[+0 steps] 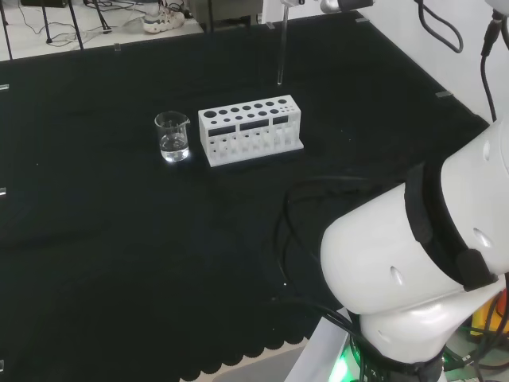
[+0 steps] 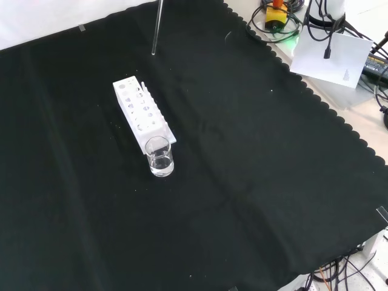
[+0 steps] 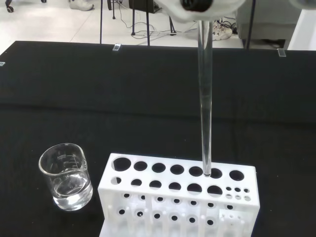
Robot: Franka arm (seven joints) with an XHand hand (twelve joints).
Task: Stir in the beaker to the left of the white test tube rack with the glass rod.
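**Glass rod aloft, beaker waiting to one side**

While the glass rod (image 3: 205, 98) hangs upright from the robot hand (image 3: 197, 7), its lower tip sits in the air beyond the white test tube rack (image 1: 250, 129), well clear of the table (image 1: 95, 263). Only a blurred white part of the robot hand shows above the rod in the wrist view; it evidently has hold of the rod's top, but how its fingers lie I cannot tell.

The glass beaker (image 1: 172, 136), with a little clear liquid in it, stands just beside the rack's end, off to one side of the rod and lower. To do this step well, I would carry the rod across above the rack, centre it over the beaker's mouth, then lower it straight, avoiding the rim.

Black cloth covers the table; beyond lie pale floor, cables and chair legs.
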